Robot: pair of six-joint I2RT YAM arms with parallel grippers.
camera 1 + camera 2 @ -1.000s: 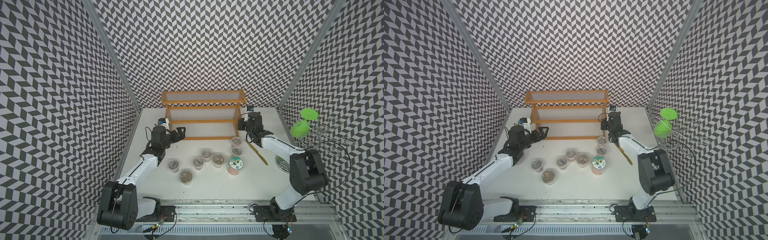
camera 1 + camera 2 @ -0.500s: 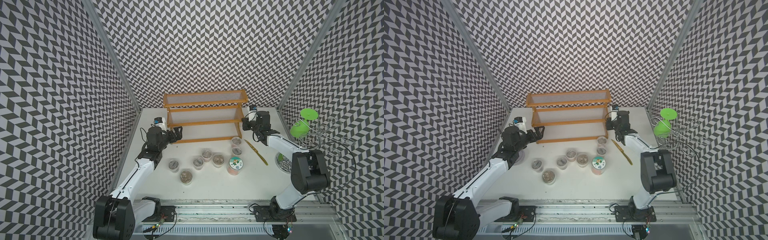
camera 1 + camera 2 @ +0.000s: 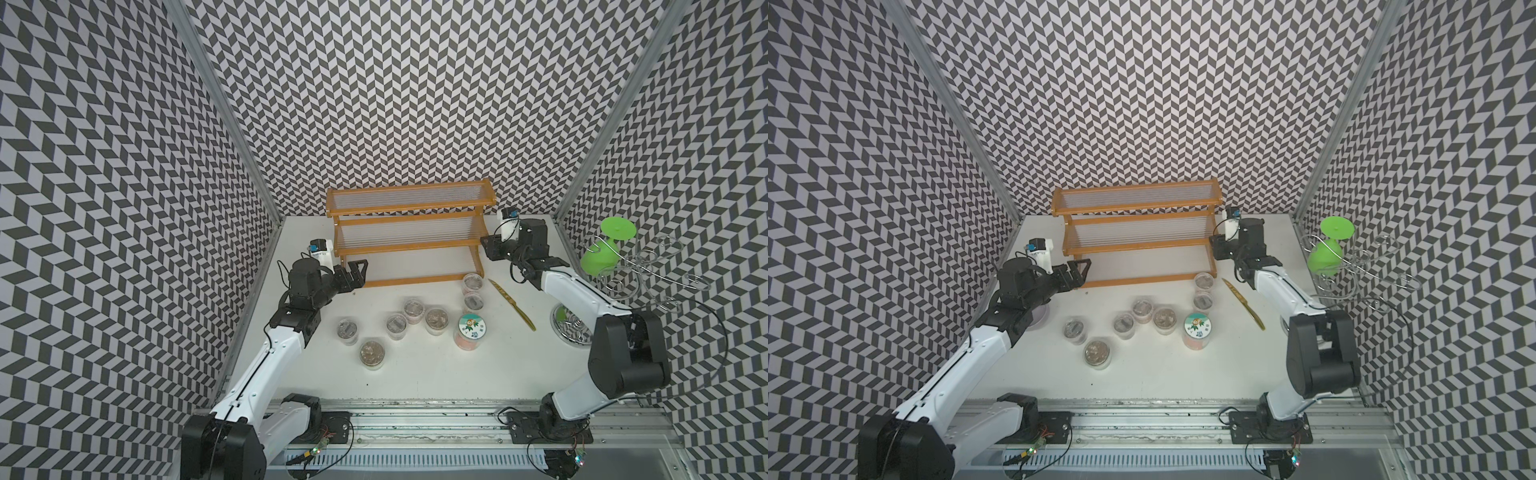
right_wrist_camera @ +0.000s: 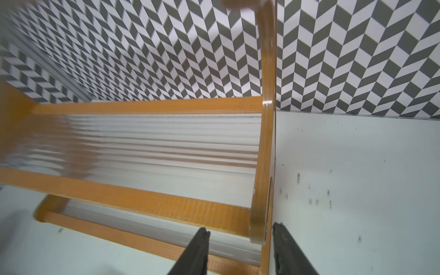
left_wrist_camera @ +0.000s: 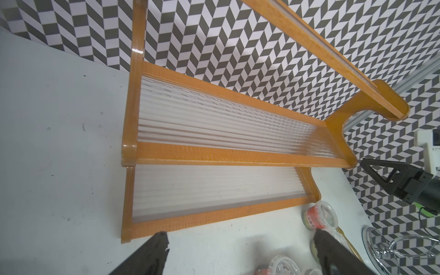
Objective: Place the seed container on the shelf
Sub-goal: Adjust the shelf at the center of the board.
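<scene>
in the left wrist view the bottom edge cuts off the left gripper (image 5: 240, 235), leaving only two finger tips, and crops the cups (image 5: 283, 265) beside them; the shelf (image 5: 214, 154) loses its top tier past the upper edge. in the right wrist view the right gripper (image 4: 240, 228) is cropped to its tips, the shelf's far end is smeared, and whether either tip touches the side panel between them cannot be told. in both top views the cups' contents are too small to tell, so which one holds seeds stays unclear; the right arm (image 3: 577, 291) hides part of the wire stand's round base (image 3: 569, 330).
</scene>
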